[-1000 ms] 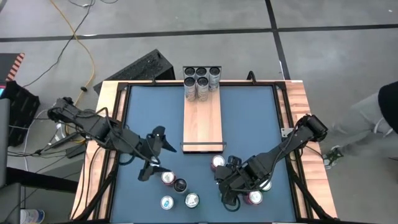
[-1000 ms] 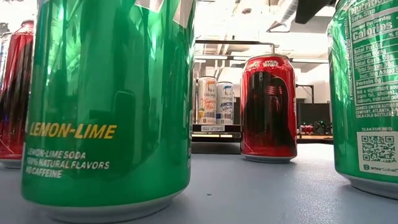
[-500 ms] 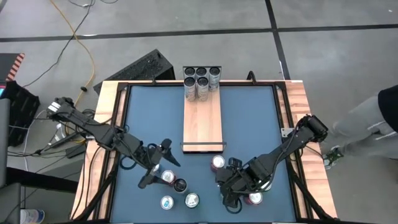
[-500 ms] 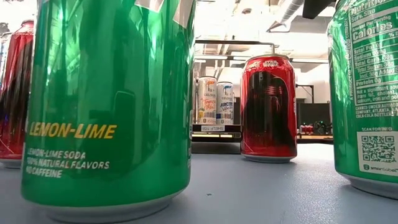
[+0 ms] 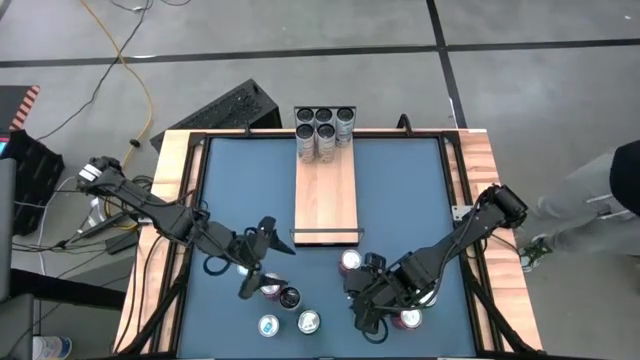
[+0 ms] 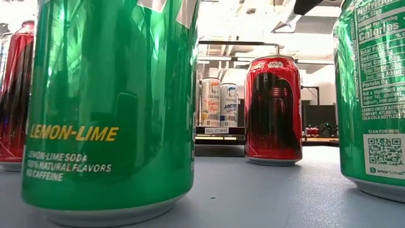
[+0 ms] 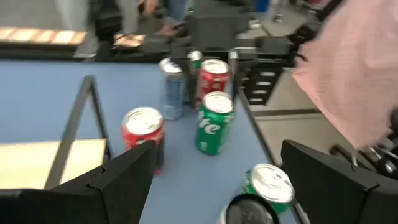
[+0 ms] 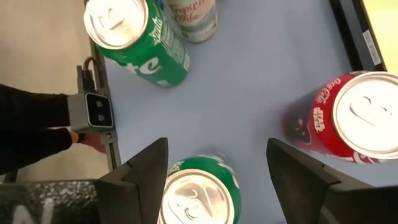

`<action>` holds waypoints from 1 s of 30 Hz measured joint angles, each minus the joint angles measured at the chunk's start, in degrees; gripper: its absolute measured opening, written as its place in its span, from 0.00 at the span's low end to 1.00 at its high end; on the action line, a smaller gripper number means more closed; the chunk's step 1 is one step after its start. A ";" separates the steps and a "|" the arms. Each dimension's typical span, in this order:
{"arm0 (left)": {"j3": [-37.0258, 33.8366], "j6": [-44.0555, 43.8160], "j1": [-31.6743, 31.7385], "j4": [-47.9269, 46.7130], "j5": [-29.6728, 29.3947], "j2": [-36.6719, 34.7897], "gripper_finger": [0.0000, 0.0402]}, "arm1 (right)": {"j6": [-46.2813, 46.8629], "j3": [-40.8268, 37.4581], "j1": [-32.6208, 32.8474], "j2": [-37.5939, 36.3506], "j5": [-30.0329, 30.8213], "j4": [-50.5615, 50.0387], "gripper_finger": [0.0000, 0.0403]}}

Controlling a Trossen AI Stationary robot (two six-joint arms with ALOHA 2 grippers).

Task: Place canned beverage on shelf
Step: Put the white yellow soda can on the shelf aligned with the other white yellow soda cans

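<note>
The shelf [image 5: 325,195], a pale wood plank, lies mid-table with several cans [image 5: 325,128] standing at its far end. More cans stand on the blue table near the front edge. My left gripper [image 5: 266,264] hovers open just left of a red can [image 5: 270,288] and a dark can [image 5: 290,298]; its wrist view looks across to a green can [image 7: 214,121] and a red can [image 7: 144,134]. My right gripper [image 5: 372,305] is open and slants down over a green can [image 8: 199,194], whose top shows between the fingers with a gap on one side.
A red can [image 5: 350,262] stands just beyond the shelf's near wire rail [image 5: 325,233]. Two more cans [image 5: 268,325] [image 5: 308,321] stand by the front edge, and others [image 5: 412,318] stand beside my right gripper. Pale wood strips [image 5: 170,230] edge the table. A person's dark sleeve [image 8: 31,121] shows beyond the table.
My left gripper has come down and moved toward the table's near edge, closing on the cans at the front left, and stays open. My right gripper has kept still over the green can.
</note>
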 joint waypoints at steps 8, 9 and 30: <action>0.11 -6.14 0.00 1.54 2.56 4.07 0.83 | -0.09 0.00 0.00 0.00 5.74 1.95 0.64; 0.11 -6.90 0.00 1.84 3.20 4.49 0.83 | -0.09 0.00 0.00 0.00 6.14 1.95 0.64; 0.24 -3.05 2.21 3.49 2.79 3.68 0.83 | -0.07 -0.04 -0.11 0.00 10.48 0.87 0.63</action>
